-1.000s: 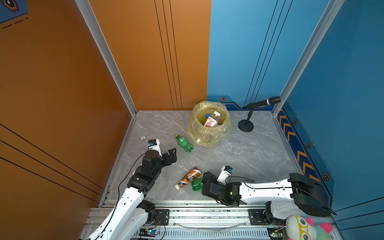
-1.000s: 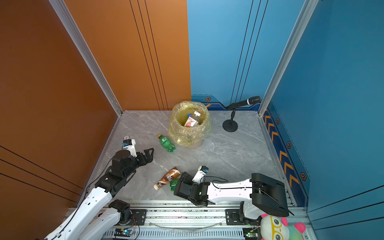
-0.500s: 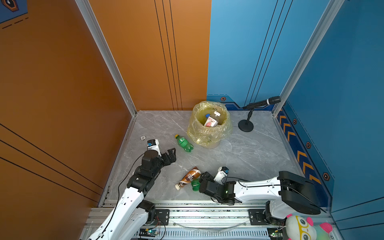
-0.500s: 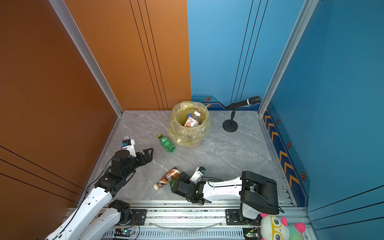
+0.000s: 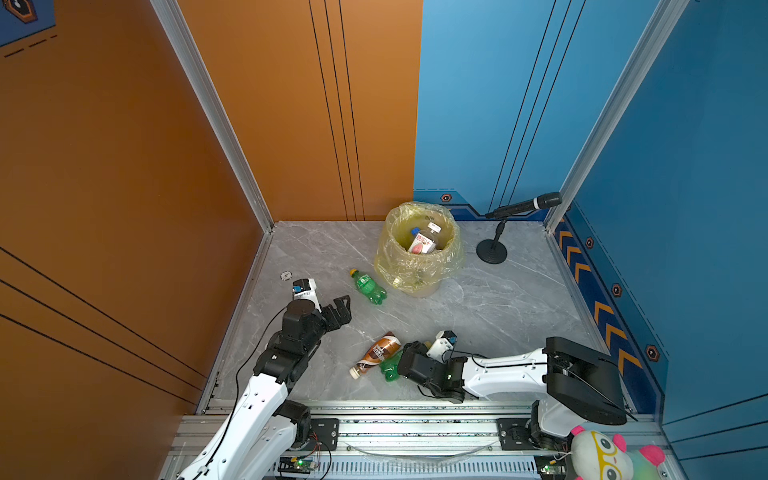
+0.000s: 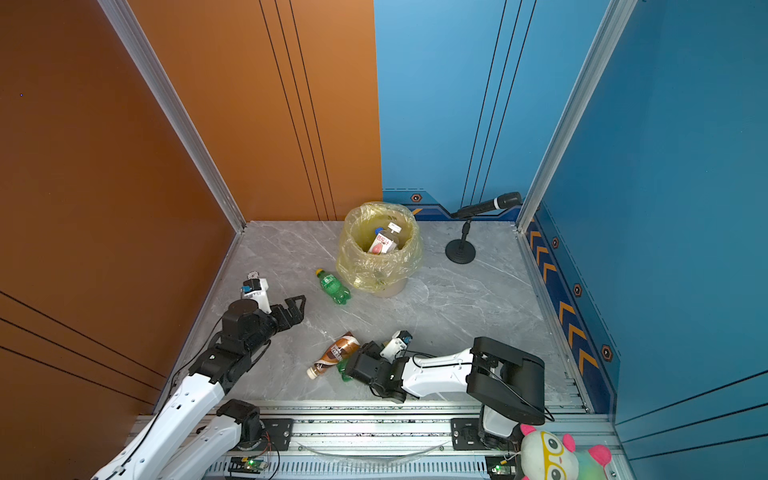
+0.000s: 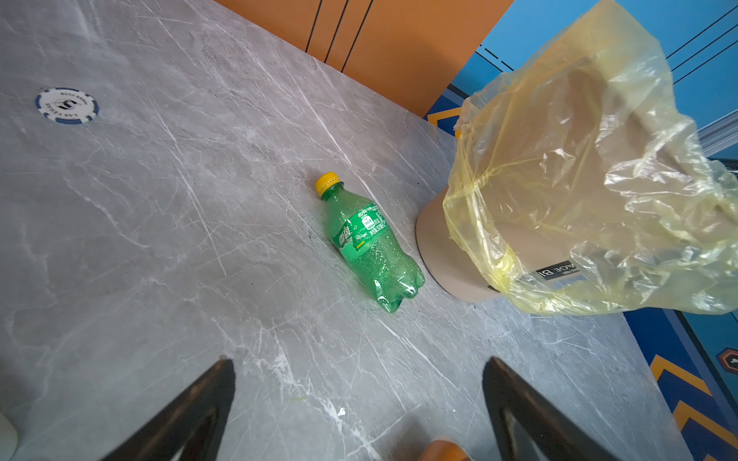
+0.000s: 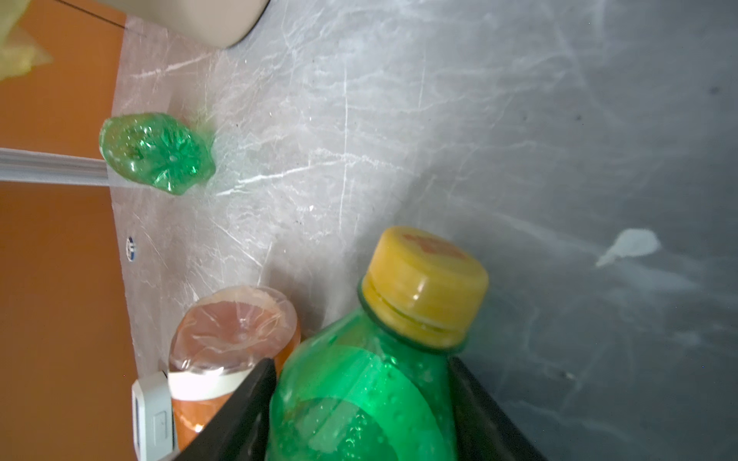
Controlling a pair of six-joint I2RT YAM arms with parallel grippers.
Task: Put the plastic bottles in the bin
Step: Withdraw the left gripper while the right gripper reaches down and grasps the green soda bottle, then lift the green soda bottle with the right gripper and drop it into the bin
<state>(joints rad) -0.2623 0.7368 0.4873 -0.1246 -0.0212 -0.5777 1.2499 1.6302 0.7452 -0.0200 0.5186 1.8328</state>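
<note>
A green yellow-capped bottle (image 5: 369,286) (image 6: 334,286) (image 7: 369,243) lies on the marble floor right beside the bin (image 5: 417,270) (image 6: 378,270) (image 7: 447,255), a beige basket with a yellow bag. A red-labelled bottle (image 5: 424,242) and a blue cap show inside it. My left gripper (image 5: 347,311) (image 6: 300,309) (image 7: 358,361) hangs open and empty, short of that bottle. Near the front edge my right gripper (image 5: 398,365) (image 6: 352,365) (image 8: 361,359) is shut on a second green bottle (image 5: 390,368) (image 8: 359,399), fingers pressed on both sides. A brown-and-white bottle (image 5: 376,353) (image 6: 334,353) (image 8: 231,331) lies against it.
A microphone on a round stand (image 5: 492,251) stands right of the bin. A poker chip (image 5: 286,275) (image 7: 66,105) lies near the left wall. Orange and blue walls enclose the floor. A metal rail (image 5: 415,415) and a plush toy (image 5: 602,453) sit at the front.
My right gripper slid left over the front green bottle and its jaws closed on it. The left arm has barely moved.
</note>
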